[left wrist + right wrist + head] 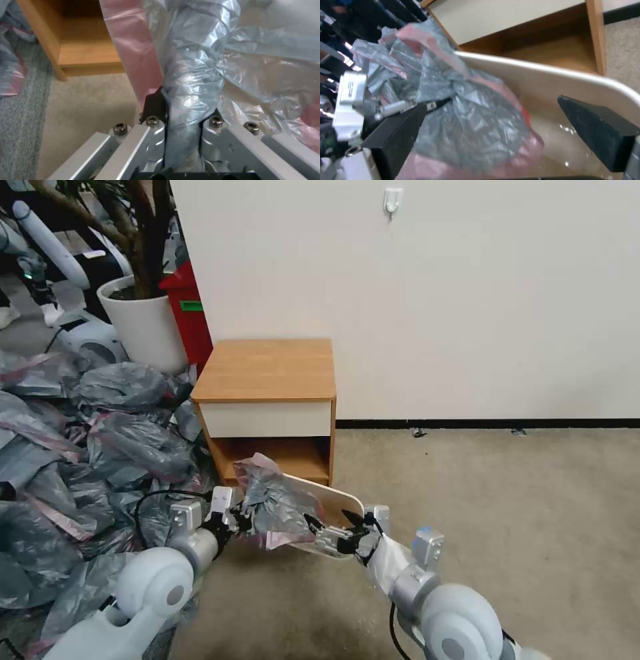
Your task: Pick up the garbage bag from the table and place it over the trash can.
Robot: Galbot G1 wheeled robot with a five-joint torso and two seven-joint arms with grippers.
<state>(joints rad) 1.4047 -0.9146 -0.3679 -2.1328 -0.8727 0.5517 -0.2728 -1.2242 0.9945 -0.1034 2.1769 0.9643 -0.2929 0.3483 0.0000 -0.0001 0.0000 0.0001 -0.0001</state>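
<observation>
In the head view the garbage bag [277,507] hangs bunched over the left part of the trash can [340,501], which stands on the carpet just in front of the worktop [267,370], a low wooden nightstand against the white wall. The bag's pink band trails along its near lower edge. The left gripper [241,519] reaches in from the left and touches the bag's left side; the right gripper [333,528] sits at the can's near rim, just right of the bag.

The left wrist view gives what the head view cannot: a twisted rope of the garbage bag [193,75] runs straight down between the left gripper's [182,117] fingers, which are clamped on it, with the pink band [133,50] rising beside it and the nightstand's open shelf [86,52] beyond.

The right wrist view looks into the trash can [553,75], its cream rim curving across and its pale inside bare on the right. The garbage bag [466,120] lies heaped over the left part of the opening. The right gripper's [506,135] two dark fingers [596,130] stand wide apart, the left one against the bag's crumpled plastic, the right one over the can's inside, holding nothing. The left gripper's metal body [350,100] shows past the bag.

A heap of grey bags [73,460] covers the floor to the left, with a white planter [143,323] and a red bin [190,317] behind.
</observation>
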